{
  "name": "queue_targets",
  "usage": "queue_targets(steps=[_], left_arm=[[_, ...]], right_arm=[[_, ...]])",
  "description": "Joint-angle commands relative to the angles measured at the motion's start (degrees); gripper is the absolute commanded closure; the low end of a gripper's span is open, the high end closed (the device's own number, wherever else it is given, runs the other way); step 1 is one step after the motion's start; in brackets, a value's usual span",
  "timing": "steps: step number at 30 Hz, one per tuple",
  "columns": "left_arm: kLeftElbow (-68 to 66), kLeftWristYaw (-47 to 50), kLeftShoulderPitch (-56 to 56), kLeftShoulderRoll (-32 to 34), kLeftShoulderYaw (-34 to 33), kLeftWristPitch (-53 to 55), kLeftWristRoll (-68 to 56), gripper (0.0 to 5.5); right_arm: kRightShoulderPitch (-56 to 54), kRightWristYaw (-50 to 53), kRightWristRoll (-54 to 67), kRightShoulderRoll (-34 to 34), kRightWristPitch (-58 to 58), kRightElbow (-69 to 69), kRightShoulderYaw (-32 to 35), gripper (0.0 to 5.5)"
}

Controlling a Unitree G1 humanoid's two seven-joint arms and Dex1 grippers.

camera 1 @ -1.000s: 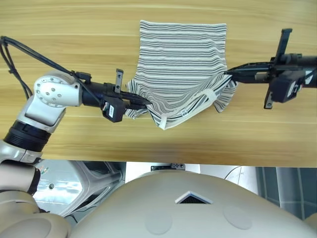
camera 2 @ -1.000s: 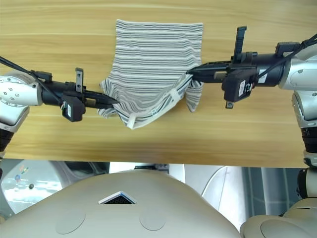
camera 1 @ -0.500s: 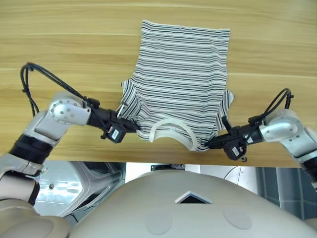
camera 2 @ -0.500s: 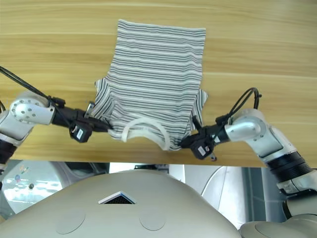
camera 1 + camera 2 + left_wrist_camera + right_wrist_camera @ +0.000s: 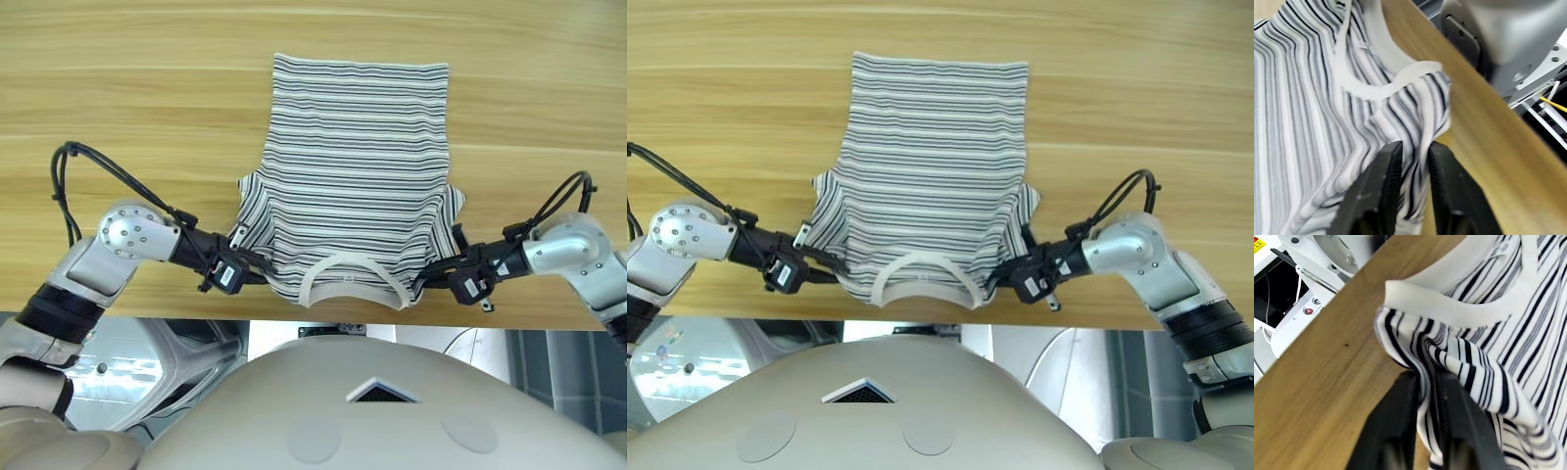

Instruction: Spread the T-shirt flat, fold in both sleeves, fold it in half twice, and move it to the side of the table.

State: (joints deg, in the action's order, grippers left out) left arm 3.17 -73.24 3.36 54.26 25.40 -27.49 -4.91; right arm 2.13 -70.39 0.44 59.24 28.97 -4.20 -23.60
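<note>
T-shirt [image 5: 355,157], striped in grey, black and white, lies on the wooden tabletop [image 5: 127,88]. Its hem [image 5: 361,65] is toward the far side and its white collar [image 5: 351,277] is at the near edge. The body is mostly flat, and the two short sleeves [image 5: 250,191] stick out to either side.

Left fingers [image 5: 1387,169] are closed tight on a pinch of striped cloth at the shoulder, just beside the collar on the robot's left. The fabric bunches into folds between them.

Right fingers [image 5: 1403,401] are likewise clamped on a gathered fold at the opposite shoulder, just under the collar band.

Both grips sit low over the tabletop close to its near edge, and the collar arcs between them. Small wrinkles run from each grip into the chest.
</note>
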Motion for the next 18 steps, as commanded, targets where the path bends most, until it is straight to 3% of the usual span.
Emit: queue_targets(steps=[1,6,9,11,18], left_arm=[[1.40,-2.62,-1.72,2.90,-4.53,-2.07,-6.87,4.04],[6.85,-10.10,-4.32,5.49,-11.39,0.41,-26.01,4.04],[6.80,-11.22,-2.25,3.68,-14.46,3.30,-30.74,4.04],[5.93,-11.88,-1.66,2.59,-15.04,3.00,-29.27,4.34],[-1.34,-7.34,3.00,-5.87,-12.78,-1.31,-14.54,5.49]], right_arm=[[1.72,-1.24,5.29,2.90,0.24,-3.77,3.90,4.37],[4.29,-4.25,14.07,6.68,1.69,-6.95,9.36,4.37],[5.05,-5.13,17.48,7.67,1.85,-8.16,12.45,4.37],[5.30,-5.63,18.06,7.93,2.14,-7.96,13.96,4.36],[1.45,-4.37,14.88,5.35,2.02,-3.78,16.39,5.50]])
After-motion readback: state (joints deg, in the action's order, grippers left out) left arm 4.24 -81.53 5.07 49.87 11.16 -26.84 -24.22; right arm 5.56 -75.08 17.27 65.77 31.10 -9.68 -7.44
